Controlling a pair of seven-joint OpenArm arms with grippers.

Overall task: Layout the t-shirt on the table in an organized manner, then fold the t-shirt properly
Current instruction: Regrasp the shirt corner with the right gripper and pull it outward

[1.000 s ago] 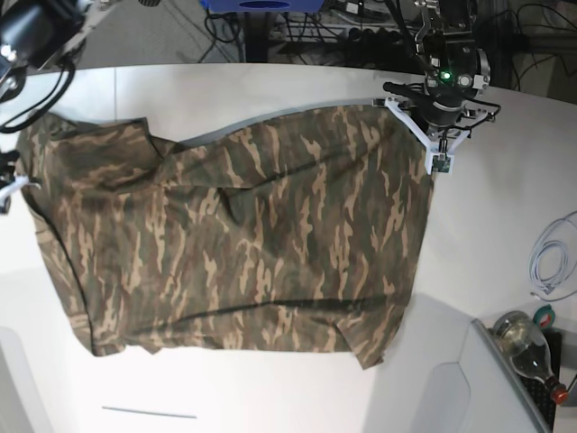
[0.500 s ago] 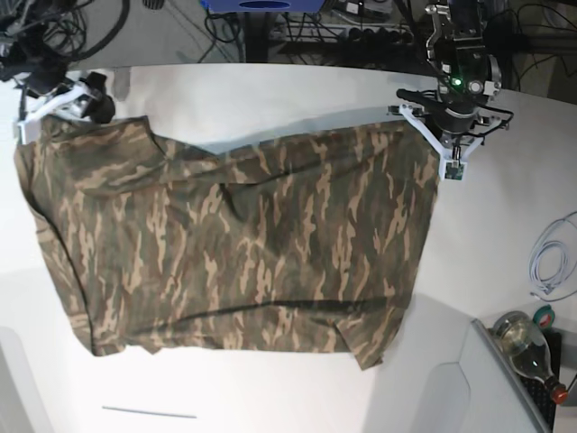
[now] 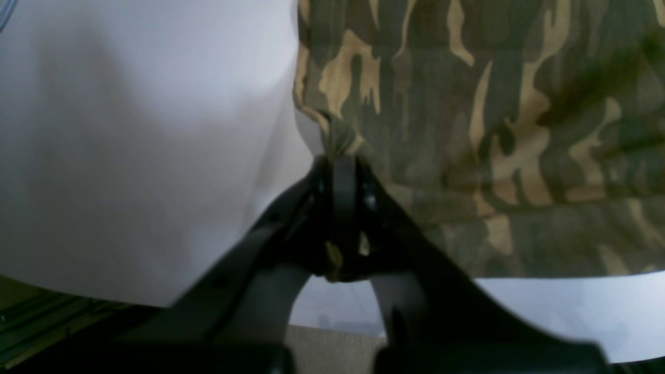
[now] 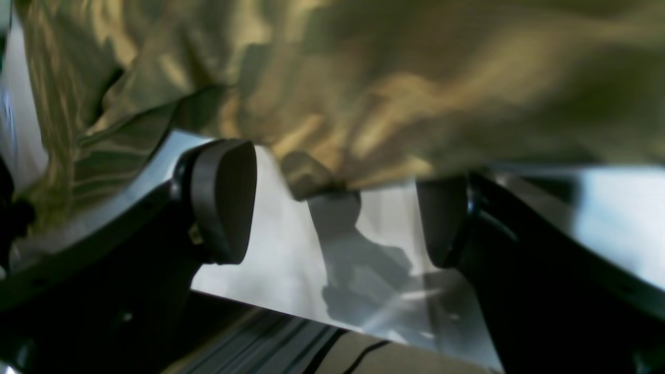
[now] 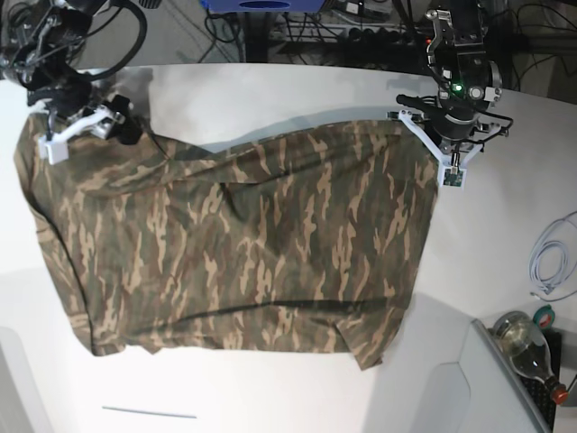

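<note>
The camouflage t-shirt [image 5: 243,244] lies spread across the white table [image 5: 505,207]. At the shirt's far right corner in the base view, my left gripper [image 5: 448,152] is shut on a pinch of the hem. The left wrist view shows that cloth bunched between the closed jaws of the left gripper [image 3: 338,161], with the t-shirt [image 3: 493,104] running off to the right. My right gripper [image 5: 86,133] is down at the far left corner. In the right wrist view, the right gripper [image 4: 332,208] is open with bare table [image 4: 270,249] between its pads [image 4: 223,200], and the t-shirt [image 4: 363,78] edge lies just ahead.
A coiled white cable [image 5: 552,262] lies at the right edge of the table. A bottle [image 5: 527,347] and a roll of tape [image 5: 544,316] sit at the near right. Loose cables run behind the far edge. A thin dark seam [image 5: 149,413] marks the near left.
My right gripper has opened and has moved from the left edge to the far left corner. The left gripper has shifted slightly right, still holding its corner.
</note>
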